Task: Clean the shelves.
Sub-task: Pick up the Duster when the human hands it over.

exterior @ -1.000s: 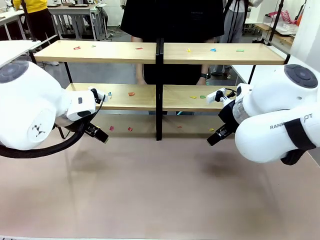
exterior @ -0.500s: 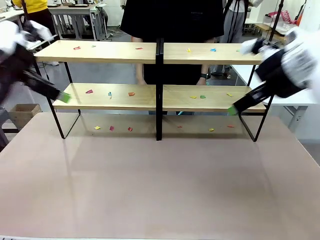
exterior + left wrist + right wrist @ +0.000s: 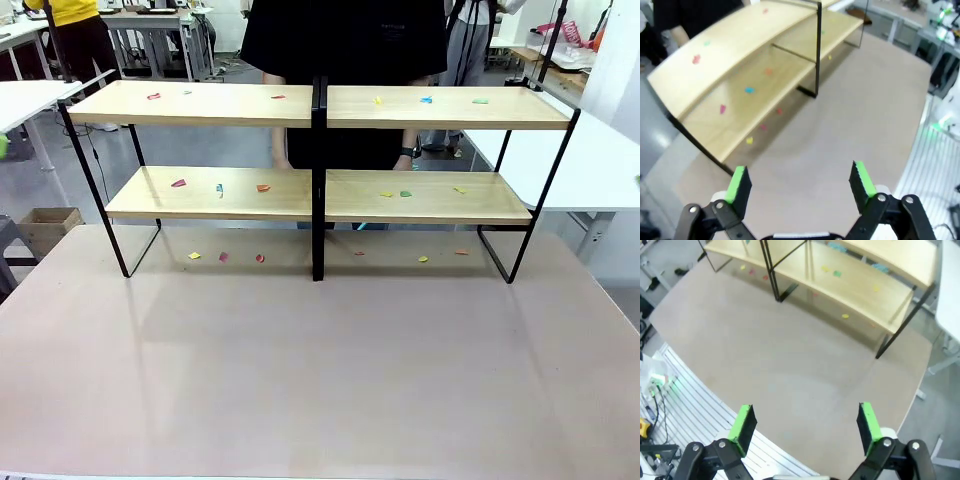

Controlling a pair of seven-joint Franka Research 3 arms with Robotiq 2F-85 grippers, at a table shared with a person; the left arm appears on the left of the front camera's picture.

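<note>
The shelves (image 3: pixel 200 103) stand across the far half of the brown table (image 3: pixel 320 370), two light wooden tiers on a thin black frame. Small coloured scraps (image 3: pixel 179 183) lie scattered on the boards, and more scraps (image 3: pixel 223 256) lie on the table beneath the rack. In the left wrist view my left gripper (image 3: pixel 800 182) hangs open high above the table, with the shelves (image 3: pixel 740 47) off ahead. My right gripper (image 3: pixel 806 422) is open too, high over the table's near edge, with the shelves (image 3: pixel 860 287) far ahead. Nothing sits between either pair of green pads.
A person in black (image 3: pixel 345 40) stands right behind the rack. White tables flank the scene at the left (image 3: pixel 25 100) and right (image 3: pixel 600 160). A cardboard box (image 3: pixel 50 220) sits on the floor at the left. A ribbed metal base (image 3: pixel 685 405) borders the table's near side.
Both arms have swung up and outward from in front of the lower shelf, the left arm to the left and the right arm to the right. The scraps have not moved.
</note>
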